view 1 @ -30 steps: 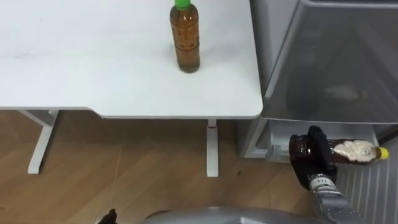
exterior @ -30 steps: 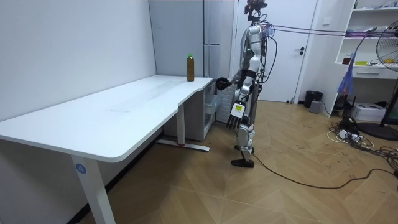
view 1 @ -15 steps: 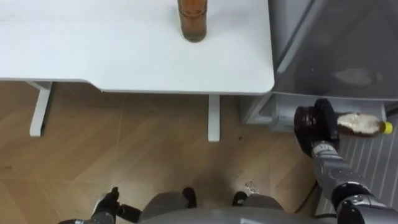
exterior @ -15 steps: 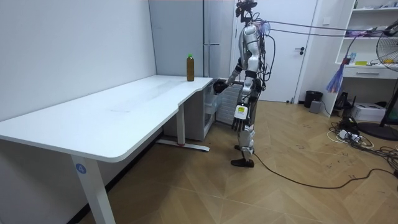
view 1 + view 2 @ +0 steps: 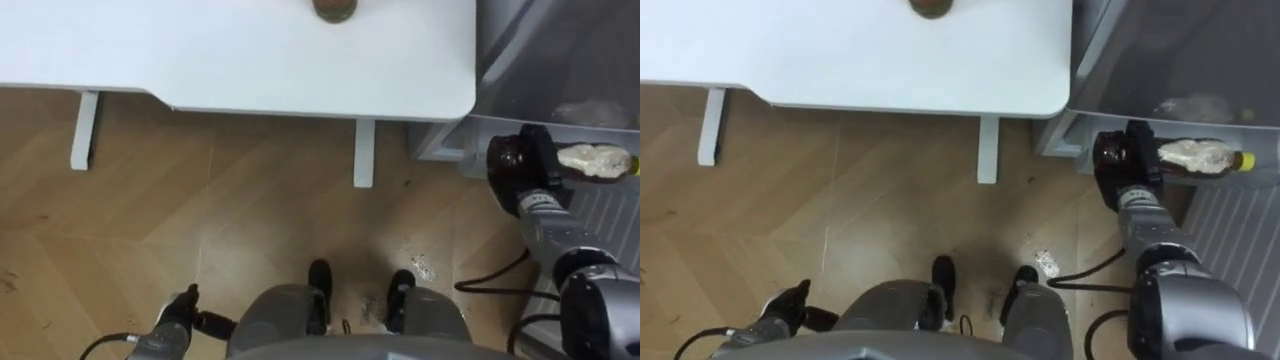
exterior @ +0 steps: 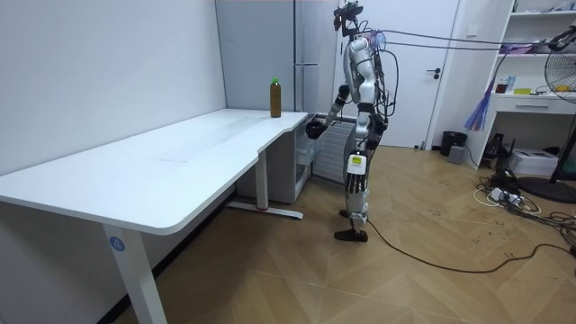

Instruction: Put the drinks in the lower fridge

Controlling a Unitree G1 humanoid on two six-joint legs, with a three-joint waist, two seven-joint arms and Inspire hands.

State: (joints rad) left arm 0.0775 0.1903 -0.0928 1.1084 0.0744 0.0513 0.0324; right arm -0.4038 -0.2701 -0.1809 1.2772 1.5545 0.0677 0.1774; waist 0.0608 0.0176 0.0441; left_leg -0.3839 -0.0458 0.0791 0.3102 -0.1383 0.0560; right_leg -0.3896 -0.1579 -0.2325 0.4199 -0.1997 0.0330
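Observation:
My right hand (image 5: 522, 172) is shut on a brown drink bottle (image 5: 594, 160) that lies sideways, its yellow cap pointing right, at the low front of the grey fridge (image 5: 560, 60). In the right eye view this bottle (image 5: 1193, 158) juts right out of the right hand (image 5: 1124, 162). A second brown bottle (image 6: 275, 97) with a green cap stands near the white table's (image 5: 240, 60) far corner; its base (image 5: 335, 8) shows at the top edge. My left hand (image 5: 182, 312) hangs relaxed and open by my thigh, holding nothing.
I stand leaning slightly forward in front of the table's end and the fridge (image 6: 270, 45). A pale ribbed panel (image 5: 600, 225) lies low beside the fridge. The table's legs (image 5: 363, 152) stand on the wood floor. A fan and shelves (image 6: 540, 54) are at the room view's right.
The eye view has swung down toward my feet. In the room view I have leaned a little further forward. My right hand still holds the bottle at the fridge's lower front.

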